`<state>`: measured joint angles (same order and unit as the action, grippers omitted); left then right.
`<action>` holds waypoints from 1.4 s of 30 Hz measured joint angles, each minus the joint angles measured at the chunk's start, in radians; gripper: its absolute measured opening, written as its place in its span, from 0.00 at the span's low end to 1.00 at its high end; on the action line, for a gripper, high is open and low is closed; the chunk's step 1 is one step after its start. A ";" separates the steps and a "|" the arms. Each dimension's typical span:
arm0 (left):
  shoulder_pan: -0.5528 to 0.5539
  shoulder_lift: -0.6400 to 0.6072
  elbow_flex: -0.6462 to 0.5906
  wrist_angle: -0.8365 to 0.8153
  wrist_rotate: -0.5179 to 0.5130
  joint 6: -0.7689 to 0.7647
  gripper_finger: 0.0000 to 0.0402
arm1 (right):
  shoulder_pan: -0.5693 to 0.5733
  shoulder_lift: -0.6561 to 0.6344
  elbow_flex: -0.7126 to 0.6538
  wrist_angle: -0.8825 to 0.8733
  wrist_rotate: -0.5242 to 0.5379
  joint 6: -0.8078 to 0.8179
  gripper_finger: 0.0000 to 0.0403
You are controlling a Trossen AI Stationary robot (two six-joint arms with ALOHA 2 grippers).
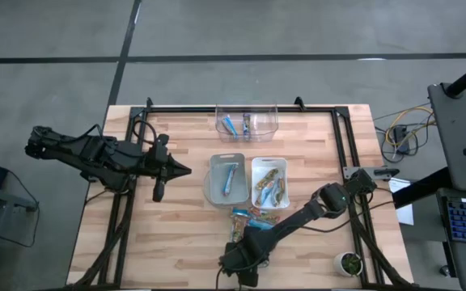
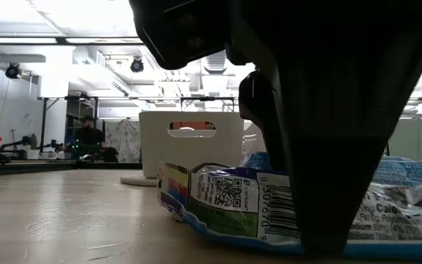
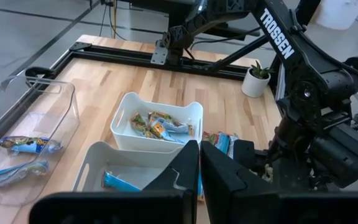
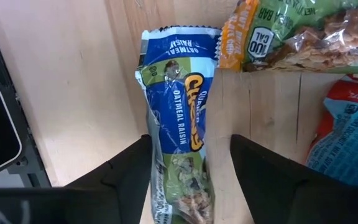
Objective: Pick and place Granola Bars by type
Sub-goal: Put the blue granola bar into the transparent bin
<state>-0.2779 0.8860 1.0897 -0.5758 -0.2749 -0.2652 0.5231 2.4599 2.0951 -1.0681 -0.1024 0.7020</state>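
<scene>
Blue foil is filling the right wrist view: an oatmeal raisin bar (image 4: 179,118) is lying flat on the wooden bench (image 1: 176,234), and the right gripper (image 4: 188,180) is sitting right over it, its fingers (image 4: 272,174) spread on either side of the wrapper, not yet pinching it. Beside that bar, more loose bars are waiting: an orange-labelled one (image 4: 278,37) just next to it and another blue wrapper (image 4: 347,137) at the edge. From above, this little pile (image 1: 253,217) is sitting near the front of the bench, just in front of the grey bin (image 1: 213,194) and the white bin (image 1: 253,166); the clear bin (image 1: 273,121) is standing farther back.

The bar is looking light and crinkly, the foil slick, the filling probably soft enough to crush. I'd say a gentle squeeze across the narrow middle is the place to take it, since the sealed ends would just fold.

The left gripper (image 3: 199,168) is hanging off to the left of the bins, fingers pressed together, holding nothing.

Hard to read: the low view is mostly blocked by the dark arm, the high view is hiding the target bar under the right wrist, and the white bin's bars are overlapping too much to count surely.
</scene>
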 joint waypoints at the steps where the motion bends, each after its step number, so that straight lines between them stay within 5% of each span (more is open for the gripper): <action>1: 0.000 0.000 0.000 -0.002 0.000 0.000 0.00 | 0.000 0.000 -0.001 0.001 0.000 0.000 0.51; 20: 0.000 0.000 0.000 -0.002 0.000 0.000 0.00 | 0.001 -0.027 0.027 -0.011 -0.018 -0.017 0.16; 42: 0.001 0.000 0.000 0.000 0.000 -0.009 0.00 | -0.071 -0.357 0.038 -0.103 0.031 -0.022 0.12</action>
<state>-0.2768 0.8860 1.0893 -0.5762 -0.2752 -0.2738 0.4521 2.1029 2.1334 -1.1714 -0.0714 0.6800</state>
